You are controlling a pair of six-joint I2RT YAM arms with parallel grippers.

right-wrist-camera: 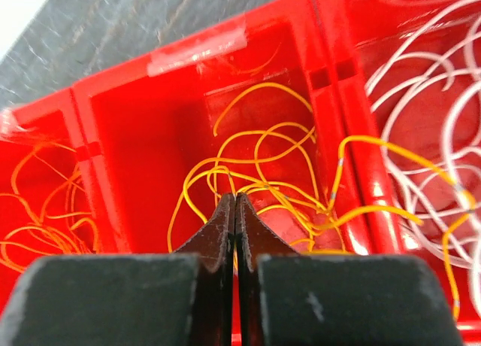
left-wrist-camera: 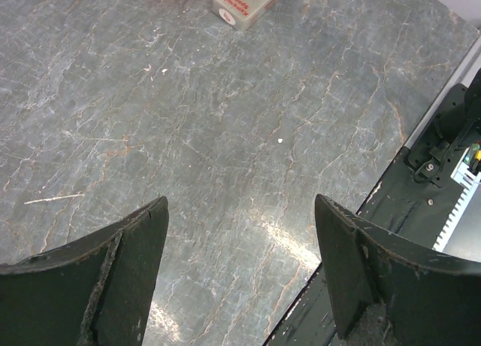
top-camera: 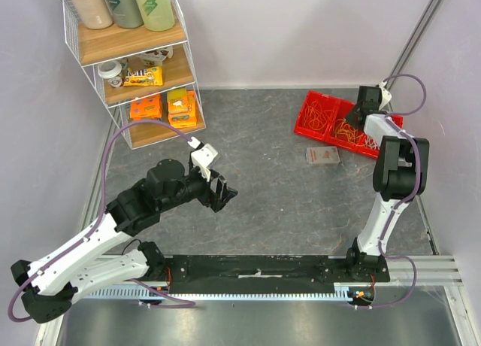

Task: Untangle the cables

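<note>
Your left gripper (left-wrist-camera: 240, 210) gapes wide, empty; your right gripper (right-wrist-camera: 235, 199) is pinched closed among yellow cables (right-wrist-camera: 278, 158) in the bin (right-wrist-camera: 135, 120). The box (left-wrist-camera: 246, 1) has red print, unreadable.

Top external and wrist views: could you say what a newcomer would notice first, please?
The bright red bins at the far right of the table, holding yellow cables, with orange and white ones alongside. The right pincer is shut, its tips at the yellow tangle; the left pincer hangs open over bare tabletop.
</note>
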